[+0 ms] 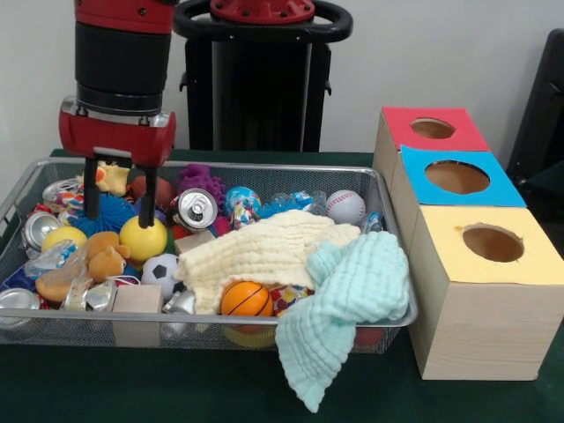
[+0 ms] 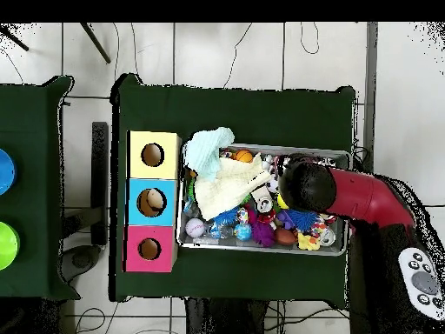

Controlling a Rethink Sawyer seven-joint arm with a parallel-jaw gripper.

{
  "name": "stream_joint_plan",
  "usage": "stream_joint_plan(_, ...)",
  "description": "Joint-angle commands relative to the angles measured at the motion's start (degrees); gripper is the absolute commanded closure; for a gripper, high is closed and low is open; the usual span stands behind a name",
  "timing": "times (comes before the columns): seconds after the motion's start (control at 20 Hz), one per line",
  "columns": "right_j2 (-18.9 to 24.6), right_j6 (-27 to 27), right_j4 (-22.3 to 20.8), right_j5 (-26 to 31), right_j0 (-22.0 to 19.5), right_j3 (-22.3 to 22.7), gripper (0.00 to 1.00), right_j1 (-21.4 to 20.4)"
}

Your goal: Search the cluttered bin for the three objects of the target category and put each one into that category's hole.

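One pincer (image 1: 119,189) (spread) above bin (image 1: 388,322).

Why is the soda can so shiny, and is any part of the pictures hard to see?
Front view: the can top glints with reflected light. Overhead view: the arm hides some toys in the bin, and small ones blur together.

Arm (image 1: 123,53) cropped at top edge

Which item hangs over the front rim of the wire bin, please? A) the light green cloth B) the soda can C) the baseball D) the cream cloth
A: the light green cloth drapes over the rim of the wire bin and hangs down toward the table.
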Motion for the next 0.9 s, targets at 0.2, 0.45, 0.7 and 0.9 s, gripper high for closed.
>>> stream_joint_plan(0.2,4.3,-0.9,-4.9,-3.2,-0.5,4.7,0.00,3.3)
stream_joint_plan(0.45,4.1,0.2,-6.3,-5.2,-0.5,4.3,0.00,5.2)
stream_joint_plan(0.7,3.9,0.5,-7.6,-7.2,-1.0,3.8,0.00,7.3)
stream_joint_plan(0.9,3.5,1.3,-8.7,-9.3,-1.0,3.3,0.00,9.3)
